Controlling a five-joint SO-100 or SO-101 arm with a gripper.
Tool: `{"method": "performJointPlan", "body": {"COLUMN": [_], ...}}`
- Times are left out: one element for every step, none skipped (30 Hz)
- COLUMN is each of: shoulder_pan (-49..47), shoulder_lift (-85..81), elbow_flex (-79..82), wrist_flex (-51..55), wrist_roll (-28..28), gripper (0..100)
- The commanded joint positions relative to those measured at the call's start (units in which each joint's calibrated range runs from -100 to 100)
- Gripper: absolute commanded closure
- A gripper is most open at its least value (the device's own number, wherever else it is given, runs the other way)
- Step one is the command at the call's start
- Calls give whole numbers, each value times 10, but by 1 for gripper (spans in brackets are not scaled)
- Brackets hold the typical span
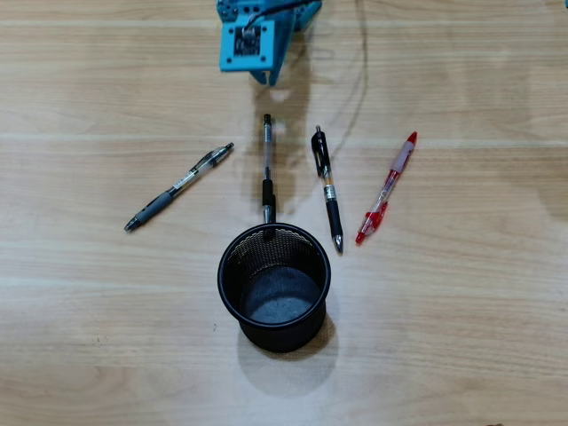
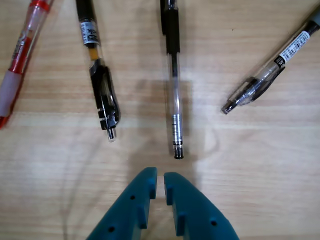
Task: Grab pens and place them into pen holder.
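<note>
Four pens lie fanned out on the wooden table. In the overhead view, from left to right, they are a transparent pen with a grey sleeve (image 1: 177, 187), a transparent pen with a black sleeve (image 1: 267, 169), a black pen with a yellow band (image 1: 327, 188) and a red-and-transparent pen (image 1: 387, 188). Below them stands the black mesh pen holder (image 1: 222, 277), upright and empty. My blue gripper (image 1: 266, 78) hangs at the top edge, above the pens. In the wrist view the gripper (image 2: 160, 176) is slightly open with nothing in it, just short of the black-sleeve pen's end (image 2: 174, 75). The black pen (image 2: 100, 80), the red pen (image 2: 20, 55) and the grey-sleeve pen (image 2: 270, 75) lie apart from it.
The tip of the black-sleeve pen reaches the holder's far rim in the overhead view. The thin shadow of the arm's cable falls on the table near the black pen's top.
</note>
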Motion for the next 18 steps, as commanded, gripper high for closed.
{"method": "performJointPlan", "body": {"shoulder_pan": [10,15,20,23,24,28,36,43,48,53,54,63,69,75,83,91,100,109], "shoulder_lift": [81,99,116,133,147,164,184,205,228,251,275,300,324,347,370,390,410,429], "elbow_flex": [-85,-100,-112,-126,-138,-154,-172,-192,-212,-232,-253,-274,-295,-317,-333,-351,-366,-375], "wrist_flex": [-7,-7,-7,-7,-7,-7,-7,-7,-7,-7,-7,-6,-6,0,1,1,1,1], "wrist_roll": [-9,-20,-31,-39,-44,-47,-47,-48,-48,-48,-48,-48,-46,-46,-45,-45,-45,-45], "gripper": [98,98,98,98,98,98,98,98,98,98,98,98,98,98,98,98,98,98]}}
